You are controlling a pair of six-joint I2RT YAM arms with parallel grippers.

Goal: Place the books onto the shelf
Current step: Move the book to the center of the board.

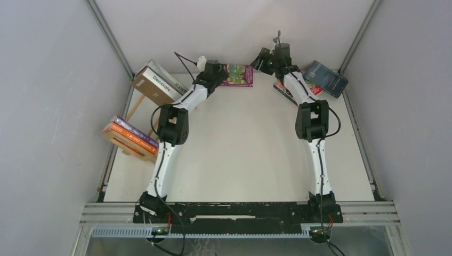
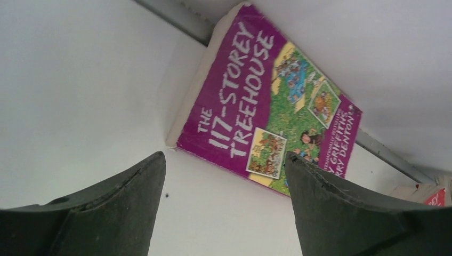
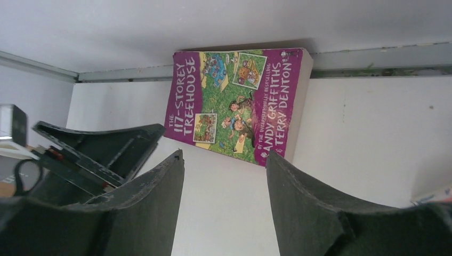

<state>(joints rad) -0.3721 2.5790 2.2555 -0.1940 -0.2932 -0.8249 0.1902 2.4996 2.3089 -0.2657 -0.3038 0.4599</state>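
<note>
Both arms reach forward to the far edge of the white bench (image 1: pixel 240 154) with elbows raised. The left gripper (image 2: pixel 226 210) and right gripper (image 3: pixel 225 208) are each open and grasp nothing, pointing from either side at the purple book (image 1: pixel 238 75), which leans against the back wall (image 1: pixel 234 26). The shelf (image 1: pixel 127 145) sits at the bench's left edge, seemingly tilted against the left wall (image 1: pixel 53 106), carrying the brown book (image 1: pixel 156 86) and a purple-and-orange pair (image 1: pixel 133 133). A dark blue book (image 1: pixel 326 78) leans in the far right corner.

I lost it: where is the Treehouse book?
Top view: the Treehouse book leans against the far wall, between the left fingers and right fingers.
</note>
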